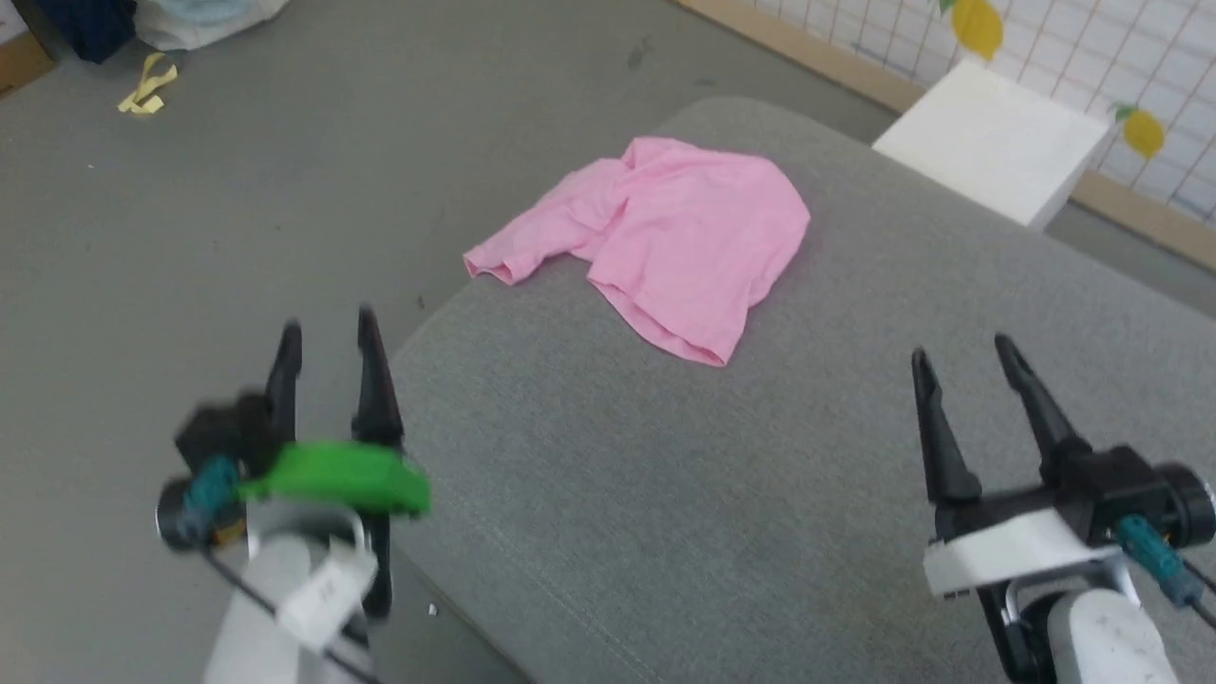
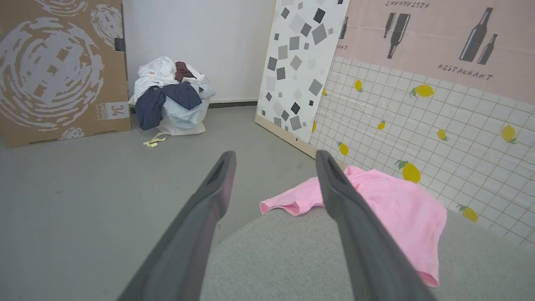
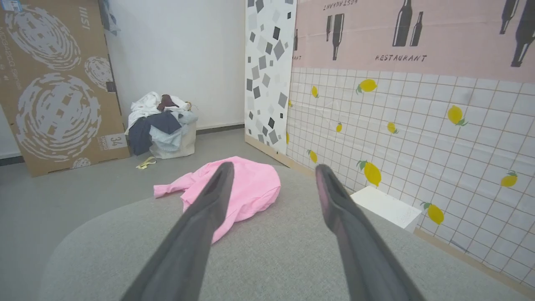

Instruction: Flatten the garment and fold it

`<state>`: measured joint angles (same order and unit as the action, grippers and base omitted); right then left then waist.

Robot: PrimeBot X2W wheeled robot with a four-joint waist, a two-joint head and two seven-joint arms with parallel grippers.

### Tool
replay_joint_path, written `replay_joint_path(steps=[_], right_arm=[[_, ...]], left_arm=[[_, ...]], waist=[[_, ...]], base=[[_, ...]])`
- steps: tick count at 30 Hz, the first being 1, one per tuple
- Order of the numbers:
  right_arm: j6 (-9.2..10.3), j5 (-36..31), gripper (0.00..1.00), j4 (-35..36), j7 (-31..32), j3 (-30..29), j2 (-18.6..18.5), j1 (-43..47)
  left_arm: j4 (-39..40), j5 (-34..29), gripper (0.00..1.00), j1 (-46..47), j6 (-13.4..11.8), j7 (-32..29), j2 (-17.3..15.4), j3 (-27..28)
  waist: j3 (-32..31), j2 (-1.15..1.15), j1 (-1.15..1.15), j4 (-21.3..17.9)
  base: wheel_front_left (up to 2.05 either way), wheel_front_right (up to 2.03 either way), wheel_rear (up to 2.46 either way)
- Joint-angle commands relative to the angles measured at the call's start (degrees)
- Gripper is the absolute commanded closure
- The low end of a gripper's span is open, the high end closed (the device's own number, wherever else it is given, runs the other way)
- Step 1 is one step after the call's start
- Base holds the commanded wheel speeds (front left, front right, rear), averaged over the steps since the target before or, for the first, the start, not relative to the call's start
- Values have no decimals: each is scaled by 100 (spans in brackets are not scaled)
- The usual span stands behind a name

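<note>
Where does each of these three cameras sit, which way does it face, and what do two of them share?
Head view: on the head, facing forward and down at the garment on a grey cushion; left gripper and right gripper show, both open.
Left wrist view: on the left wrist, facing along its fingers toward the garment and a clothes pile.
Right wrist view: on the right wrist, facing along its fingers across the cushion to the garment.
Shared: both wrist views show the clothes pile and lemon-tiled wall.
</note>
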<state>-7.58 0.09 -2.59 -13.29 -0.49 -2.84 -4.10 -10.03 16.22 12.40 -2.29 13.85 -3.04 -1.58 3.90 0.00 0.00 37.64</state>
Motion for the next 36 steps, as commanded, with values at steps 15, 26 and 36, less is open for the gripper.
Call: replay_joint_path(steps=[15,26,36], right_arm=[[9,-435,0,483,92,34,-10,-1086],[9,-310,0,468,-108,-62,-7,-1454],[9,3,0,392,-167,-22,-5,-1568]], left_arm=[[-1562,1169,0,3399,434,-2401,-1056,673],[-1596,1853,0,3950,-266,-5119,-1750,1104],[-901,1951,0,3138,-1220,-6434,-2005,1404]], waist=[[2619,0,0,-2046],[3471,0,0,-3071],[3688,0,0,-3646]], base=[[0,0,0],[0,0,0],[0,0,0]])
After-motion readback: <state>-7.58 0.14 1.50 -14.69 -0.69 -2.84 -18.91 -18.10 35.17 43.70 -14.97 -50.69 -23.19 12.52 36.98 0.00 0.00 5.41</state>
